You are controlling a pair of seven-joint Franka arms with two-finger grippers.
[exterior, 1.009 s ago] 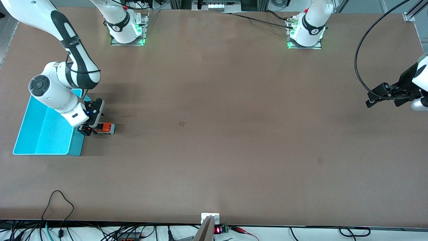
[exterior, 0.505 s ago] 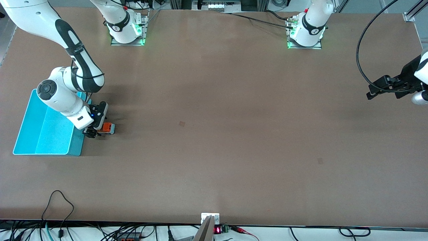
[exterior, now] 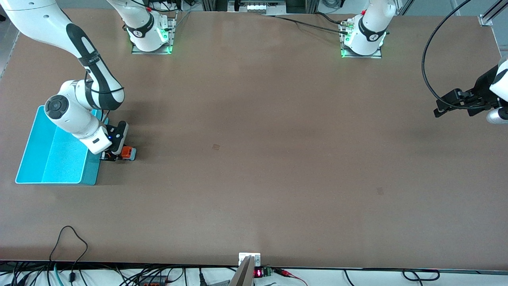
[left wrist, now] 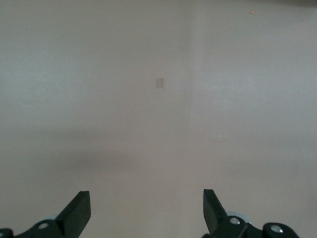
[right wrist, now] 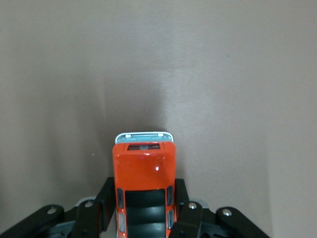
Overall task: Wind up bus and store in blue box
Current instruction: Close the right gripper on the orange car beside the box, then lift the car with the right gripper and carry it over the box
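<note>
The small orange-red bus (exterior: 127, 151) stands on the table right beside the blue box (exterior: 89, 171), at the side of the box that faces the left arm's end. My right gripper (exterior: 112, 155) is shut on it. In the right wrist view the black fingers (right wrist: 105, 199) press both sides of the bus (right wrist: 144, 171), and its silver-white front points away from the right gripper (right wrist: 144, 201). The box holds nothing that I can see. My left gripper (exterior: 439, 110) waits open over the left arm's end of the table, with bare table between the tips of the left gripper (left wrist: 146, 208).
Brown table top (exterior: 254, 159) spreads wide between the two arms. The right arm's elbow (exterior: 63, 111) hangs over the box. Cables (exterior: 67, 238) lie along the table's near edge.
The right gripper's fingers have shut on the bus, after the hand came down a little onto it. The bus has stayed in place. The left arm has barely shifted.
</note>
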